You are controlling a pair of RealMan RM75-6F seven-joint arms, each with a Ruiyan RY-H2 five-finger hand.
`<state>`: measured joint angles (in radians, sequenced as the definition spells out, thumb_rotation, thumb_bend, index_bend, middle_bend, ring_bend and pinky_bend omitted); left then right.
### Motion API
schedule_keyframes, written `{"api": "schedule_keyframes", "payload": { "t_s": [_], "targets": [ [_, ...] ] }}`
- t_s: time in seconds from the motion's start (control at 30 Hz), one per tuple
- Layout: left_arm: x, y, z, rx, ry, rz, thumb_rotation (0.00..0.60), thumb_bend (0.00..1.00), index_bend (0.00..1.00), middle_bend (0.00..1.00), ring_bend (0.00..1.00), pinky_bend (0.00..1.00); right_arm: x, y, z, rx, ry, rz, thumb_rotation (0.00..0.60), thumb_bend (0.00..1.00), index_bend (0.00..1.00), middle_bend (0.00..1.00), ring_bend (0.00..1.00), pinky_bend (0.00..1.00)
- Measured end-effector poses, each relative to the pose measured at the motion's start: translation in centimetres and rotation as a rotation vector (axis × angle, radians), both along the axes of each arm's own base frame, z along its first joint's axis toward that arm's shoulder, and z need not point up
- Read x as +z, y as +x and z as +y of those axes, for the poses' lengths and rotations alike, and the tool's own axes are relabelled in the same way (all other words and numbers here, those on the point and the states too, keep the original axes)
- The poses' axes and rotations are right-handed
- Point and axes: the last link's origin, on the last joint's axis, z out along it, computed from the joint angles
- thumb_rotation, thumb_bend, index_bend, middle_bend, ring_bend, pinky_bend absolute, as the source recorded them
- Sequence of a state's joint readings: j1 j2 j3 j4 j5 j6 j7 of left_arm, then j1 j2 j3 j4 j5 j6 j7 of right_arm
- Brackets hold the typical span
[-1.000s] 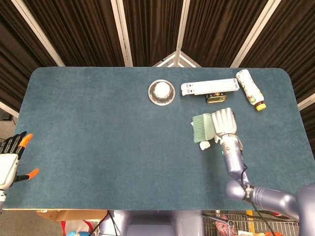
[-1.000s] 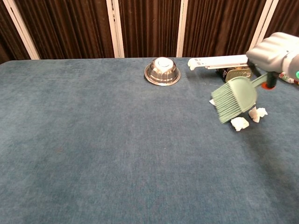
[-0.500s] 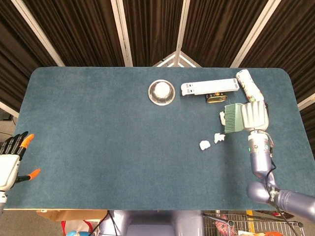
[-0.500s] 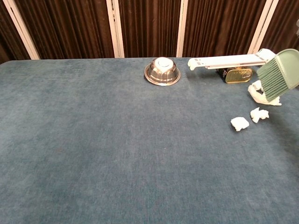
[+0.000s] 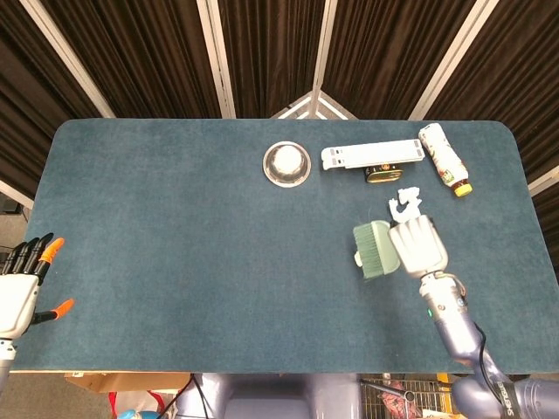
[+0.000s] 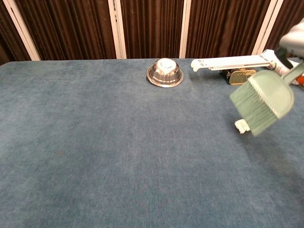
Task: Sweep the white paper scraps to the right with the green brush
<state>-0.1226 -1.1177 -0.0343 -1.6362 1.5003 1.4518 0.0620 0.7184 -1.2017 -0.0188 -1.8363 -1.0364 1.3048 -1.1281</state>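
My right hand (image 5: pixel 418 247) grips the green brush (image 5: pixel 376 250) at the right of the table, its bristles pointing left. In the chest view the green brush (image 6: pixel 262 101) hangs above the cloth and covers most of the scraps. One white paper scrap (image 6: pixel 241 126) peeks out at the bristles' lower left, and the same scrap (image 5: pixel 357 258) shows at the brush's left edge from above. A larger crumpled scrap (image 5: pixel 405 201) lies behind the hand. My left hand (image 5: pixel 19 288) hovers off the table's left edge, fingers spread, holding nothing.
A steel bowl (image 5: pixel 286 163) sits at the back centre. To its right lie a long white plastic stand (image 5: pixel 371 154), a gold tin (image 5: pixel 383 174) and a bottle (image 5: pixel 445 158) on its side. The blue cloth table (image 5: pixel 175 244) stretches left.
The right hand has swung the brush from the back right, near the bottle, forward and left over the two front scraps. The left hand has stayed put.
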Motion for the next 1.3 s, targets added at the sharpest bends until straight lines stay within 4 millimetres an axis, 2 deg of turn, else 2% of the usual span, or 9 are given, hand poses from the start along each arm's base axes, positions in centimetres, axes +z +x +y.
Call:
{"api": "schedule_keyframes", "payload": {
  "t_s": [0.13, 0.33, 0.57, 0.77, 1.0, 1.17, 1.3],
  "targets": [
    [0.0, -0.1, 0.0, 0.003, 0.0, -0.001, 0.6, 0.0, 0.0, 0.0, 0.0, 0.0, -1.1, -0.7, 0.0, -0.007, 0.023, 0.019, 0.6, 0.44, 0.83, 0.96, 0.99, 0.88],
    [0.1, -0.2, 0.0, 0.011, 0.001, -0.005, 0.6, 0.0, 0.0, 0.0, 0.0, 0.0, -2.3, -2.6, -1.0, -0.048, 0.024, 0.064, 0.6, 0.44, 0.83, 0.96, 0.99, 0.88],
    [0.1, -0.3, 0.0, 0.015, 0.0, -0.003, 0.6, 0.0, 0.0, 0.0, 0.0, 0.0, -2.6, -4.8, -2.9, -0.091, -0.018, 0.126, 0.6, 0.44, 0.83, 0.96, 0.99, 0.88],
    [0.2, -0.3, 0.0, 0.021, 0.002, -0.004, 0.6, 0.0, 0.0, 0.0, 0.0, 0.0, -0.8, -5.4, -5.3, -0.111, -0.129, 0.139, 0.6, 0.44, 0.83, 0.96, 0.99, 0.88],
    [0.2, -0.3, 0.0, 0.02, 0.003, -0.003, 0.6, 0.0, 0.0, 0.0, 0.0, 0.0, 2.4, -5.0, -6.5, -0.084, -0.248, 0.149, 0.6, 0.44, 0.83, 0.96, 0.99, 0.88],
    [0.1, -0.3, -0.1, 0.017, 0.003, -0.002, 0.6, 0.0, 0.0, 0.0, 0.0, 0.0, 4.0, -4.3, -5.9, -0.057, -0.266, 0.111, 0.6, 0.44, 0.83, 0.96, 0.99, 0.88],
    [0.1, -0.2, -0.1, 0.014, 0.002, -0.001, 0.6, 0.0, 0.0, 0.0, 0.0, 0.0, 4.8, -3.6, -4.4, -0.045, -0.242, 0.018, 0.6, 0.44, 0.83, 0.96, 0.99, 0.88]
  ]
}}
